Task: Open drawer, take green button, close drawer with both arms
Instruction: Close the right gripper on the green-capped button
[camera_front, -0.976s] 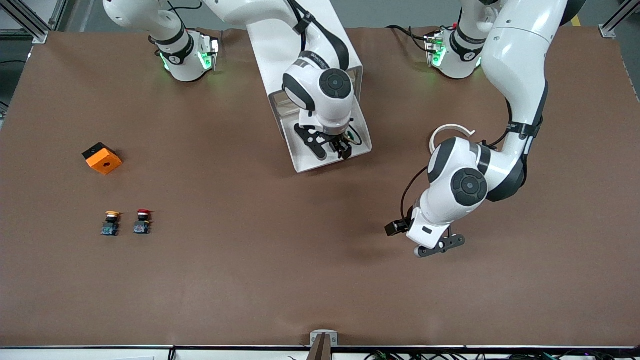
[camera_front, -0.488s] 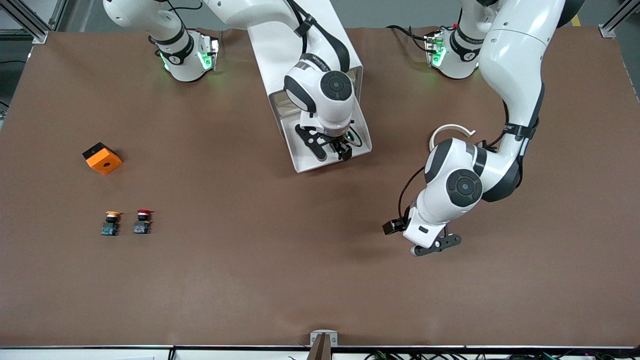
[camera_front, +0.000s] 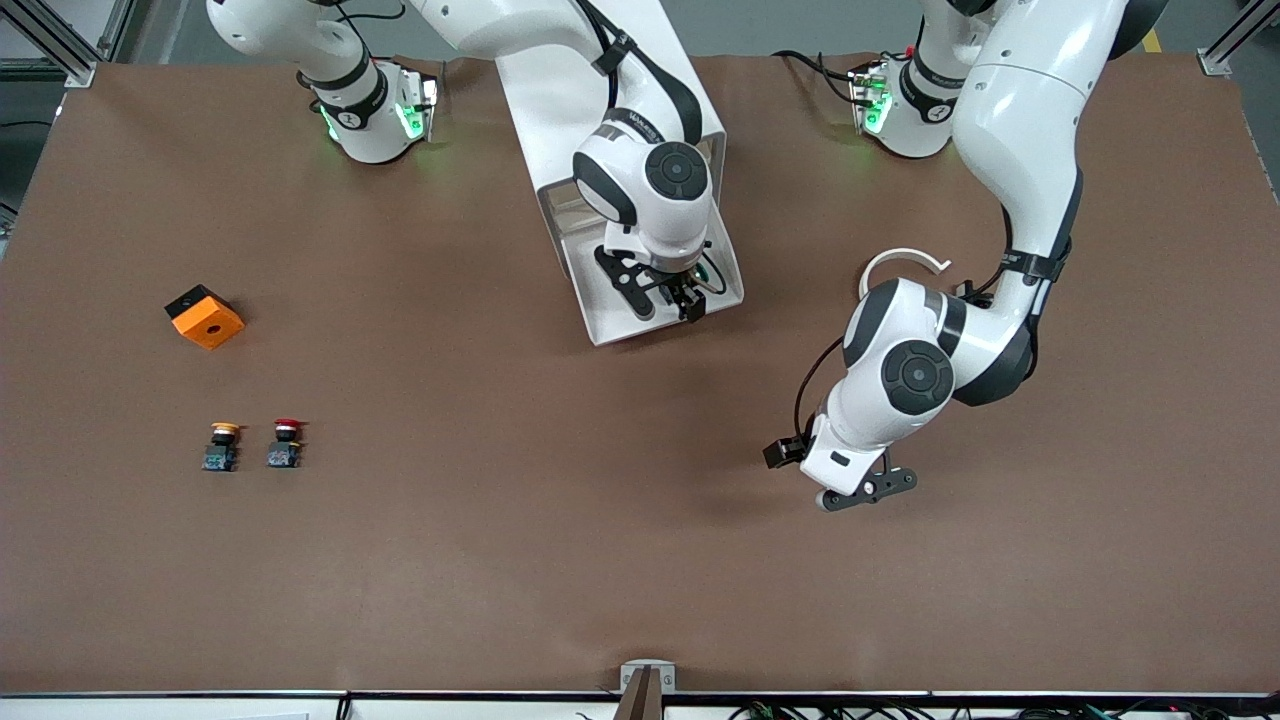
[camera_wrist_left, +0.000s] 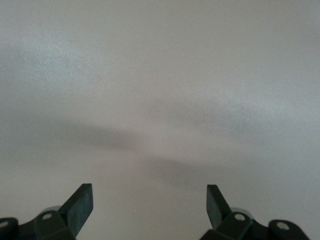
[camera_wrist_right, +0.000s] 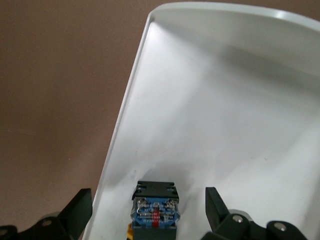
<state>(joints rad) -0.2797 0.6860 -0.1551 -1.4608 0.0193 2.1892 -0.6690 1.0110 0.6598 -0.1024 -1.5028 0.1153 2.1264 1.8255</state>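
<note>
Button sits between my right end effector's wide-open, empty jaws in the pulled-out drawer; I'd lower straight and close squarely, left end effector open, empty, waiting over bare counter.

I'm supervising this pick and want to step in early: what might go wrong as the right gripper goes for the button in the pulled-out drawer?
1. The open right gripper straddles the small blue-based push button, which lies close to the shallow white tray drawer's side wall; one finger shows outside that wall and may hit the rim.
2. The button lies on its side, so it might twist or slip when pinched.
3. The open left gripper waits over bare brown table, leaving the drawer unsteadied.
</note>
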